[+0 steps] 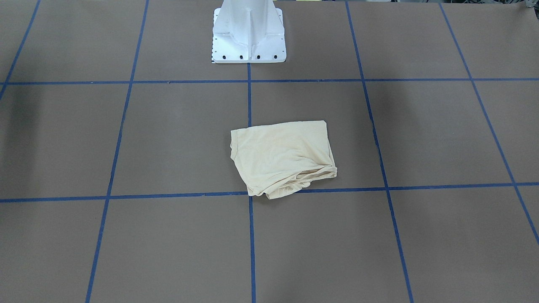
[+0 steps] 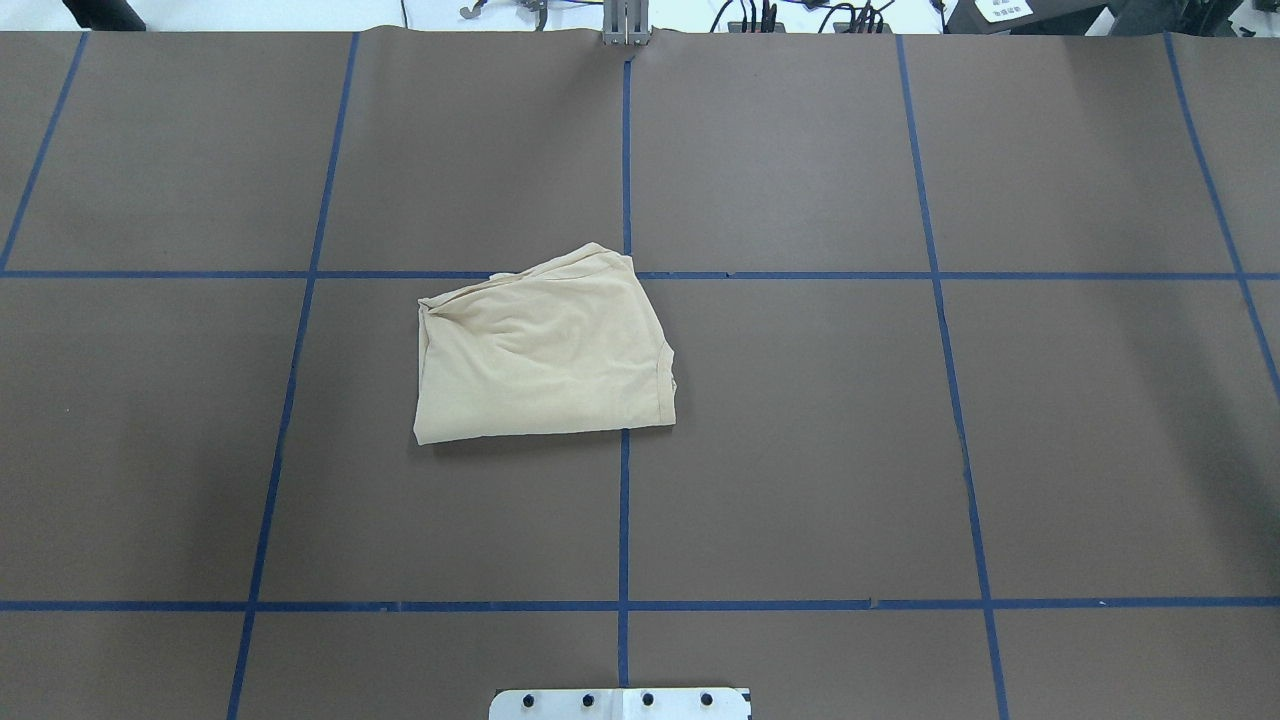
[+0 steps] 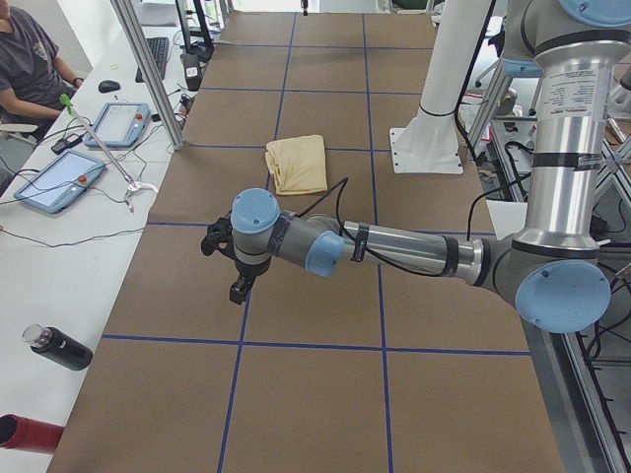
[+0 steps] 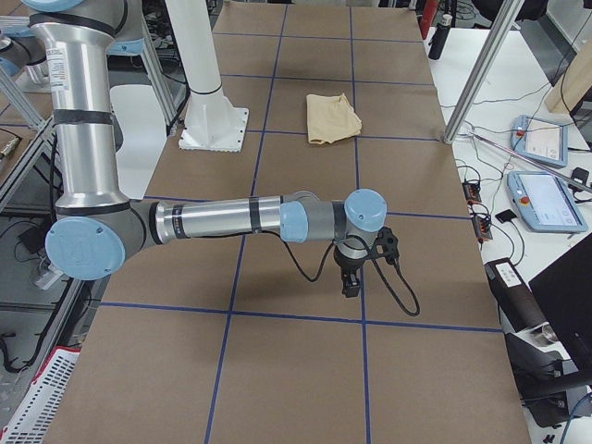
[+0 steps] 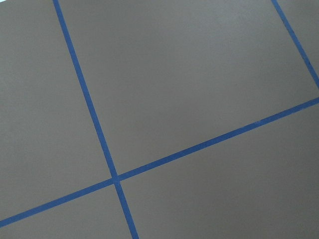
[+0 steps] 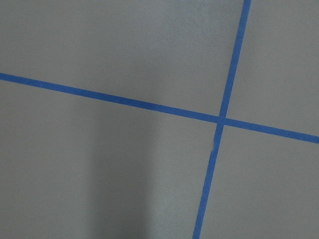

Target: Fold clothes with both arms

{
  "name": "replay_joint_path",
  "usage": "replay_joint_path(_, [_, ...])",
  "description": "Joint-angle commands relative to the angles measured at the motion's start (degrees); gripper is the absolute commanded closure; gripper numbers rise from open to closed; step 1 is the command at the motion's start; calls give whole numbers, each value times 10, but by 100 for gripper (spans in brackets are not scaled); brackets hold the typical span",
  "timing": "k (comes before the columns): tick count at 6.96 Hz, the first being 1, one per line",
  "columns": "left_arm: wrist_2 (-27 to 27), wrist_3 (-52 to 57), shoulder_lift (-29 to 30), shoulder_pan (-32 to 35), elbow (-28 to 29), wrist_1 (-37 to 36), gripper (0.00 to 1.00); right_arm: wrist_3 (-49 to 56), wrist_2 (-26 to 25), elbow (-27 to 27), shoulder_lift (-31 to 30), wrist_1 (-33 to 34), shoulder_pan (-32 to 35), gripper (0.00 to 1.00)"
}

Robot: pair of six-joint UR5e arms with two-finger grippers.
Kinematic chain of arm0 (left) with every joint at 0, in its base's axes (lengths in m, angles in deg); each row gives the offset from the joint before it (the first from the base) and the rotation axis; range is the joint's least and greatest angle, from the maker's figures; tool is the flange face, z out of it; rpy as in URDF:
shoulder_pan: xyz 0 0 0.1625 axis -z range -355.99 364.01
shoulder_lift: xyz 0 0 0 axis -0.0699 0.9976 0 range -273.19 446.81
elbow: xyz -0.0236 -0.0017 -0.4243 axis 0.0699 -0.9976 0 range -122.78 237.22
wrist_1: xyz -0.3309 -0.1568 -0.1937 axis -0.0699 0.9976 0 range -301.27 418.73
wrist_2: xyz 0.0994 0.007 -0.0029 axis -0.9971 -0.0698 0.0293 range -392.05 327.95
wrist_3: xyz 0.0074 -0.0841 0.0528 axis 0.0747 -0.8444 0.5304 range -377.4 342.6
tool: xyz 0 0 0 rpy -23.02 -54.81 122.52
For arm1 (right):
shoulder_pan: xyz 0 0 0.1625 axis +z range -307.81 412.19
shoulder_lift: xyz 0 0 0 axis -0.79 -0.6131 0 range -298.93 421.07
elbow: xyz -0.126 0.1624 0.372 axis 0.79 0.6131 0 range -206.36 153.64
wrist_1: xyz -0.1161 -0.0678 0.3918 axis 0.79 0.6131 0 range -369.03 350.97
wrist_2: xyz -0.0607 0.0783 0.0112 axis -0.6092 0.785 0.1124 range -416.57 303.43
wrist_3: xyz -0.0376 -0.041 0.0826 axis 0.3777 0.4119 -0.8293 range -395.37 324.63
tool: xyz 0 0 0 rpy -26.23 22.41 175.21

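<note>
Left tool (image 3: 238, 293) hangs over the brown table (image 2: 800, 450), well apart from the folded cream T-shirt (image 2: 545, 350) lying beyond it; right tool (image 4: 351, 282) likewise. Both tools are open. Blue tape lines (image 5: 114, 177) cross beneath both.

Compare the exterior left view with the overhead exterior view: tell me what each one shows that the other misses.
Only exterior left: the left arm stretched low over the table, a seated person and tablets on a side desk. Only overhead: the shirt in full outline from above; no arm appears. Both: the folded shirt, the blue-taped brown table and the white base.
</note>
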Motion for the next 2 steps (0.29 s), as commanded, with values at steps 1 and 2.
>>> replay_joint_path(1, [-1, -1, 0, 0, 1, 2, 0, 0, -19, -1, 0, 0, 0, 0])
replay_joint_path(2, [-1, 0, 0, 0, 0, 3, 0, 1, -22, -1, 0, 0, 0, 0])
